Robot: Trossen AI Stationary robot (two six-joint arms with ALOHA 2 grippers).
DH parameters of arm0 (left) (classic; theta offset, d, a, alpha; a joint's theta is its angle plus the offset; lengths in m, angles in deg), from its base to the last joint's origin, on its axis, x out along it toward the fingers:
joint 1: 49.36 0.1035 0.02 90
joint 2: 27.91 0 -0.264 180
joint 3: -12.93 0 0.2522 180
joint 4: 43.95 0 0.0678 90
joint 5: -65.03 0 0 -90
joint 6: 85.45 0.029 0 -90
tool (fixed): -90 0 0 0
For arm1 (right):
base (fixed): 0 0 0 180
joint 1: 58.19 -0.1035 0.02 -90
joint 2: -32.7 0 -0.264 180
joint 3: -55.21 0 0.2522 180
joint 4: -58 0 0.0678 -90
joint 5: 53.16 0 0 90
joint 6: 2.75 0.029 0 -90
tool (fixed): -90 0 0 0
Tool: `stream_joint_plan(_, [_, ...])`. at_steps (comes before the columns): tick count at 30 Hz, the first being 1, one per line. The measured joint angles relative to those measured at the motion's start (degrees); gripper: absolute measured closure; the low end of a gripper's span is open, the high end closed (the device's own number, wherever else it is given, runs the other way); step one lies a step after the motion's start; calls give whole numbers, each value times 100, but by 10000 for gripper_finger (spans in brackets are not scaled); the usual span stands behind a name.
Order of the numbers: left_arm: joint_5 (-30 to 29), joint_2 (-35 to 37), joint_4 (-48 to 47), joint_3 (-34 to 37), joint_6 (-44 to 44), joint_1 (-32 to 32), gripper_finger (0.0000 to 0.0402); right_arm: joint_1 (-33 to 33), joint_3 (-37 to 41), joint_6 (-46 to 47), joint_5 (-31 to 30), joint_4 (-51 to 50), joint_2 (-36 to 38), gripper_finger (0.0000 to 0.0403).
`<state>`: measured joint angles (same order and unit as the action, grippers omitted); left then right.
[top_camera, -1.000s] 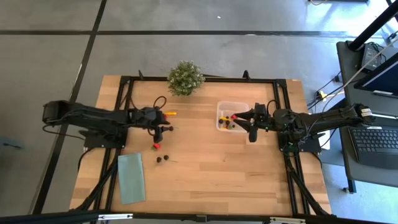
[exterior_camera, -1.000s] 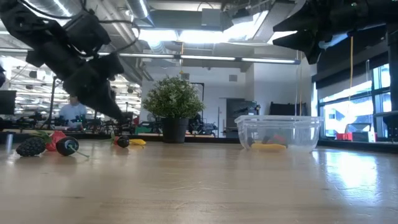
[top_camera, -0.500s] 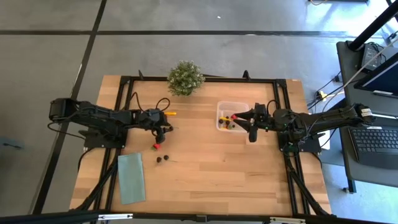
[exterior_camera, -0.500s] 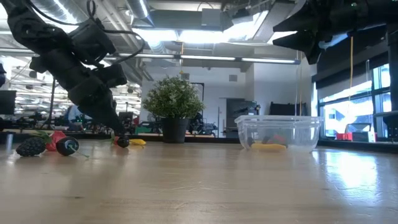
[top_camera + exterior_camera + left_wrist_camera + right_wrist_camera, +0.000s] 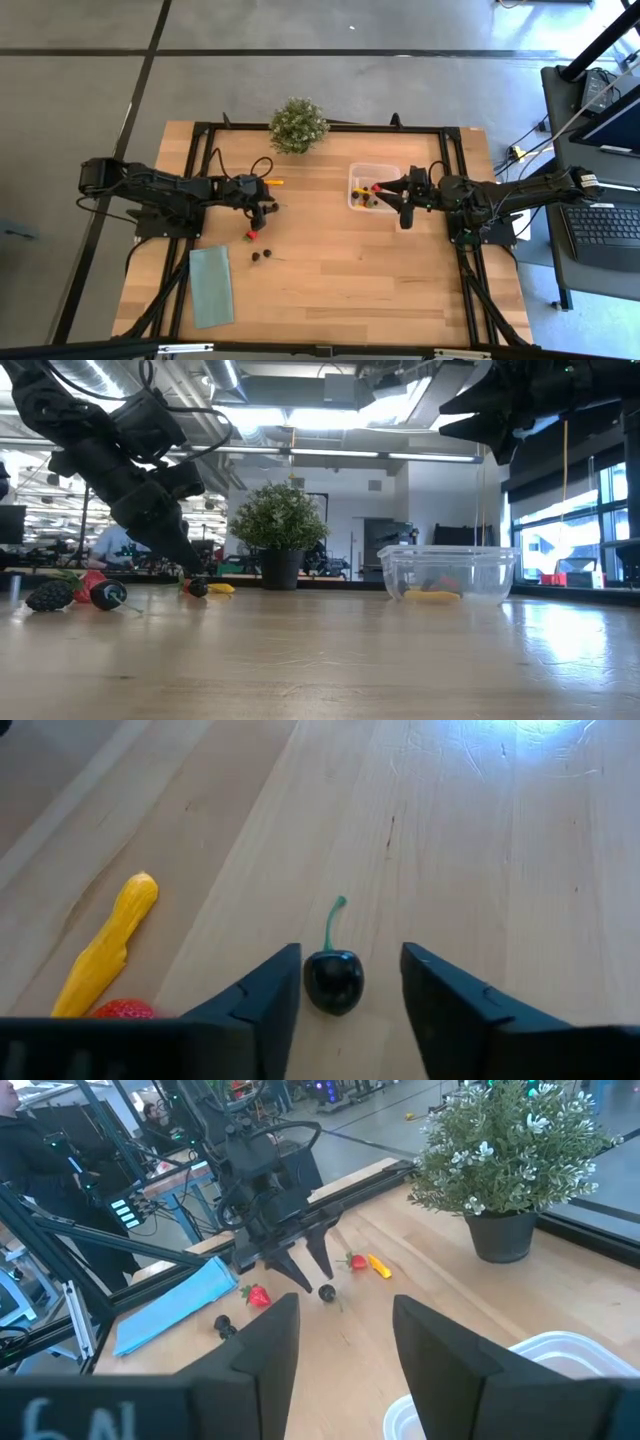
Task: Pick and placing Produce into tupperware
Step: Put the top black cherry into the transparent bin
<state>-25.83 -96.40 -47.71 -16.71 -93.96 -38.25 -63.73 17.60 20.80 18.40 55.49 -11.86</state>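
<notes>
Wooden, pale and bare near the low camera, the surface (image 5: 330,660) is seen stretching back toward the things. At the left of the low view a blackberry (image 5: 50,596), a red strawberry (image 5: 90,582) and a second dark berry (image 5: 107,595) are grouped close together.

Behind them the left gripper (image 5: 342,982) is lowered to the surface, its fingers (image 5: 268,995) parted around a dark cherry (image 5: 333,982) with a green stem. A small gap is seen on each side, so the cherry is not yet clamped. Just beside it a yellow-orange elongated piece (image 5: 105,945) and another red strawberry (image 5: 122,1010) are lying on the wood.

From above, a flat pale-green cloth (image 5: 211,285) is seen at the near left of the surface, close to the berries.

Farther right, the clear tupperware (image 5: 450,573) is standing upright with several produce pieces (image 5: 372,196) inside, yellow and red among them. The right gripper (image 5: 394,198) is held above the box's right side with its fingers (image 5: 440,1350) partly open and nothing between them.

At the far edge a bushy potted plant (image 5: 297,125) is standing.
</notes>
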Motion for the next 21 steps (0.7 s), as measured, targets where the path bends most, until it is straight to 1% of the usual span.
stream_joint_plan(2, [-9, 0, -2, 0, 10, 0, 210, 0, 0, 2, 0, 0, 0, 238])
stream_joint_plan(5, [-199, 0, -2, 0, 7, 0, 176, 0, 0, 1, 0, 0, 0, 238])
stream_joint_plan(8, [-262, 2, -4, 0, 7, 0, 157, 0, 0, -26, 0, 0, 0, 238])
stream_joint_plan(12, [-254, 2, -3, 0, 2, -2, 149, 0, 0, -310, -2, 2, 0, 238])
stream_joint_plan(17, [-254, 2, 6, 2, -13, 0, 153, 0, 0, -310, 0, 2, 0, 238])
stream_joint_plan(21, [-247, 2, 11, 2, -212, 0, 153, 0, 0, -216, 0, -78, 0, 238])
